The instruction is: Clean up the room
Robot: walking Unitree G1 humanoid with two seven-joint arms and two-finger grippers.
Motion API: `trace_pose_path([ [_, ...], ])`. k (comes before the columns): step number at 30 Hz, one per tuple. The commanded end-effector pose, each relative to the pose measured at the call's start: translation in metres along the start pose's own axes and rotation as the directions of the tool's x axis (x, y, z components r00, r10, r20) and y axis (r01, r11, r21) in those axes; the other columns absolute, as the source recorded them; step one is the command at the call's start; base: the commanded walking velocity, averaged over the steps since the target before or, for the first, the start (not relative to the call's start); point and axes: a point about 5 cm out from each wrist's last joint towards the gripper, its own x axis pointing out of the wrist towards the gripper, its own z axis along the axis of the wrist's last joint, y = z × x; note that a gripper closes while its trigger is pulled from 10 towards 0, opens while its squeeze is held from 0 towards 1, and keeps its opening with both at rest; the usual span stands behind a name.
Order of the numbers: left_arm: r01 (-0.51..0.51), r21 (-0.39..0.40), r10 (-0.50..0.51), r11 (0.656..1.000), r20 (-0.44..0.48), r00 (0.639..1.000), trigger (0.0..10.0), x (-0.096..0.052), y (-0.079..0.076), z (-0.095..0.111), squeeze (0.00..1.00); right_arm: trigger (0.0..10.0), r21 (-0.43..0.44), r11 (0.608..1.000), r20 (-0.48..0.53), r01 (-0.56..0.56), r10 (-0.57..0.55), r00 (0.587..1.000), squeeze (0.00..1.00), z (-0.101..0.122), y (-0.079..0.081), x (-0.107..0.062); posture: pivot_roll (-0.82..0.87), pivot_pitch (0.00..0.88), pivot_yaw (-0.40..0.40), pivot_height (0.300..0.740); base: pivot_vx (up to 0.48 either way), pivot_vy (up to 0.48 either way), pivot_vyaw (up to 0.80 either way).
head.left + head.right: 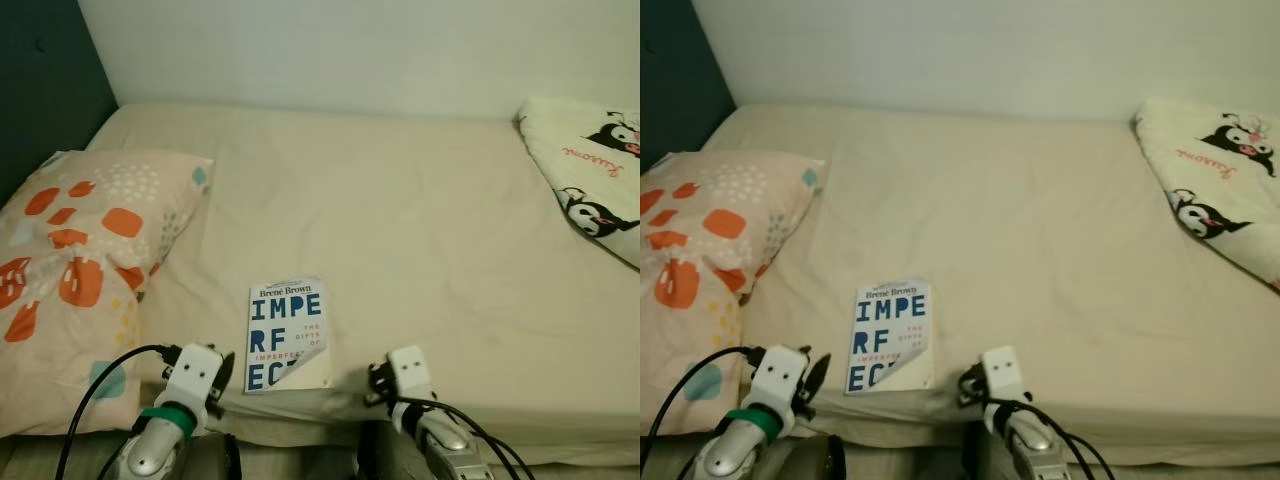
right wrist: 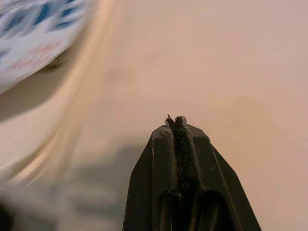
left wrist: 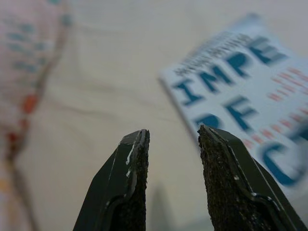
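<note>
Reaching for the book (image 1: 287, 335) at the bed's (image 1: 420, 250) near edge: left gripper (image 3: 171, 139) narrowly parted beside it, right gripper (image 2: 175, 126) pressed closed, empty. Next, likely close the left around the cover

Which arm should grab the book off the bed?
Probably left. The left gripper is open with the book just ahead of it; the right gripper is shut and aimed at bare bed.
</note>
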Motion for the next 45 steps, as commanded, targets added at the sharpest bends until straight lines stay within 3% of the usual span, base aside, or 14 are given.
trace_pose_path([
  [1, -0.041, 0.008, 0.041, 0.999, -0.023, 0.999, 10.0, -0.004, 0.000, -0.008, 0.00, 10.0, 0.055, 0.994, -0.013, 0.090, -0.089, 0.996, 0.00, -0.008, -0.010, -0.006, 0.04, 0.000, 0.020, 0.611, 0.000, 0.000, 0.00],
  [6, -0.074, -0.020, 0.073, 0.997, -0.037, 0.997, 10.0, -0.008, -0.001, -0.016, 0.00, 10.0, 0.098, 0.985, -0.031, 0.141, -0.139, 0.990, 0.00, -0.016, -0.010, -0.009, 0.04, 0.000, 0.011, 0.621, 0.000, 0.000, 0.00],
  [14, -0.118, -0.065, 0.116, 0.991, -0.033, 0.993, 10.0, -0.007, -0.003, -0.014, 0.00, 10.0, -0.009, 0.996, -0.030, 0.087, -0.087, 0.996, 0.00, -0.013, 0.004, -0.005, 0.05, 0.000, 0.004, 0.656, 0.000, 0.000, 0.00],
  [33, -0.086, -0.064, 0.083, 0.994, -0.045, 0.996, 10.0, -0.003, -0.011, -0.016, 0.00, 10.0, -0.004, 0.994, -0.037, 0.106, -0.106, 0.994, 0.00, -0.016, 0.007, -0.007, 0.03, 0.000, 0.016, 0.740, 0.000, 0.000, 0.00],
  [42, -0.070, -0.077, 0.066, 0.995, -0.054, 0.996, 10.0, -0.002, -0.014, -0.017, 0.00, 10.0, 0.000, 0.993, -0.045, 0.121, -0.121, 0.992, 0.00, -0.020, 0.005, -0.010, 0.02, 0.000, 0.021, 0.740, 0.000, 0.000, 0.00],
  [45, -0.056, -0.082, 0.051, 0.995, -0.063, 0.997, 10.0, 0.001, -0.017, -0.019, 0.00, 10.0, 0.045, 0.990, -0.060, 0.135, -0.132, 0.989, 0.00, -0.024, 0.004, -0.011, 0.02, 0.000, 0.024, 0.740, 0.000, 0.000, 0.00],
])
